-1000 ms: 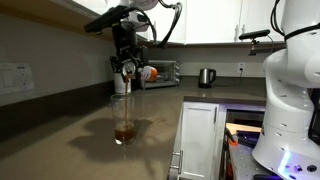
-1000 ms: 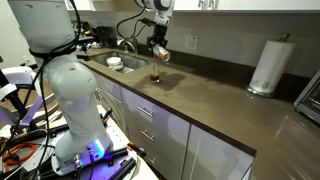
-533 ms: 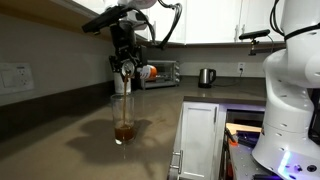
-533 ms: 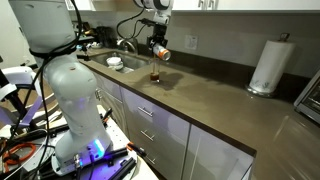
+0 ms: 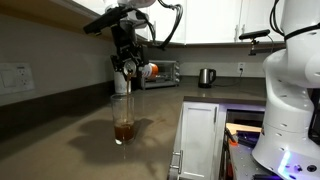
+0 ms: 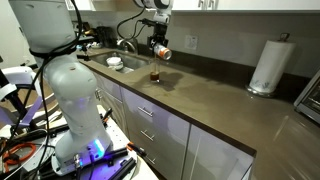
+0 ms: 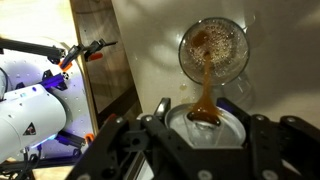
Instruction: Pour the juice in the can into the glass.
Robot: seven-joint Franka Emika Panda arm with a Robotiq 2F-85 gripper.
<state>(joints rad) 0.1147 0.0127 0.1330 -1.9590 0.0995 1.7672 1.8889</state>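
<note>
1. On the dark brown tabletop (image 5: 60,140), the tall clear glass tumbler (image 5: 122,118) stands upright near the front edge, with bare surface around it.
2. The arm reaches down from above, and its gripper (image 5: 130,69) is clamped on the small red-orange drink can (image 5: 149,71) above the glass.
3. The can's long axis is tipped mouth-down, and dark reddish-brown juice (image 7: 205,92) streams into the glass.

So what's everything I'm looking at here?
can: one, red-orange, tipped above the glass, held in the gripper
juice: dark reddish-brown, streaming from the can, a little in the bottom of the glass
glass: one, clear, upright on the counter
kettle: one, steel, back of the counter
toaster oven: one, silver, beside the kettle
paper-towel roll: one, white, upright on the counter
counter: one, grey-brown
arm: one, white
gripper: one, black, shut on the can
</note>
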